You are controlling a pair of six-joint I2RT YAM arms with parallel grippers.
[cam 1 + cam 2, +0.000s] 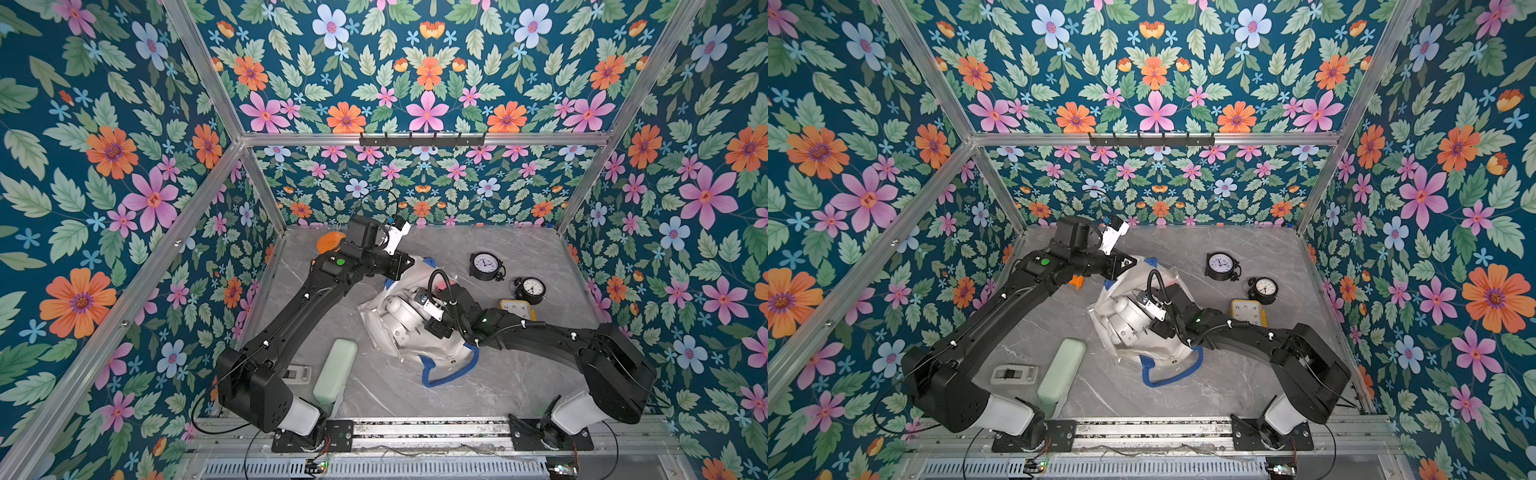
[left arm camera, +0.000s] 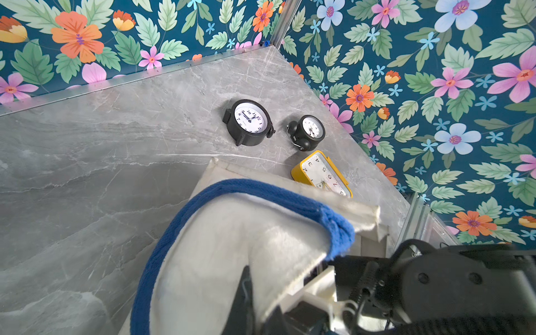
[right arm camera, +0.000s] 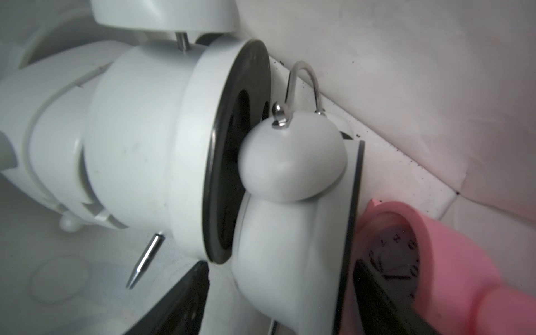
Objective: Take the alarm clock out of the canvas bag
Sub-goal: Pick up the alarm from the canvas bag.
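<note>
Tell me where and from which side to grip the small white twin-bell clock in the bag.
I'd grip the small white clock across its body, back to face, clear of its bell. Come straight in from the mouth of the canvas bag: the open right pincer straddles it there, and the large white clock and pink clock flank it.

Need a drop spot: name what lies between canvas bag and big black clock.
Only bare tabletop between canvas bag and big black clock, per left wrist view.
</note>
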